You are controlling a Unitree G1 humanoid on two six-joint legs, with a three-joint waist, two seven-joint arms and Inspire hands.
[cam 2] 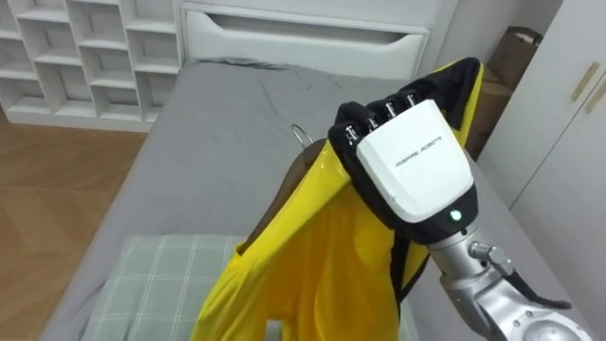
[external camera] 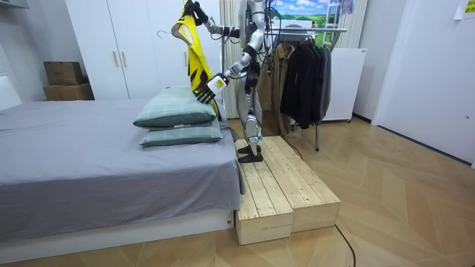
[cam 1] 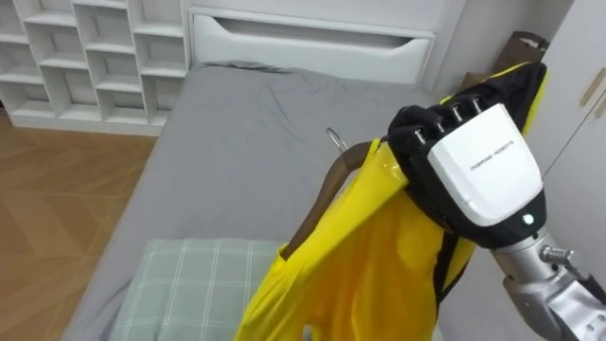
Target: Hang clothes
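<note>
White cubby shelving (cam 1: 85,57) stands far left, beside a grey bed (cam 1: 227,133) with a checked pillow (cam 1: 180,284) at its near end. Above these hangs a glossy yellow garment (cam 1: 369,256) with black trim, draped over a brown wooden hanger (cam 1: 327,189) with a metal hook. The right hand (cam 1: 478,166) is clenched on the garment's top. The left hand (external camera: 210,85) is low against the garment; its grasp cannot be told.

Bedroom setting: grey bed (external camera: 89,159) at left, white wardrobe (external camera: 126,44) at upper left, pale wooden platform (external camera: 286,185) at centre, wood floor (external camera: 401,200) at lower right.
</note>
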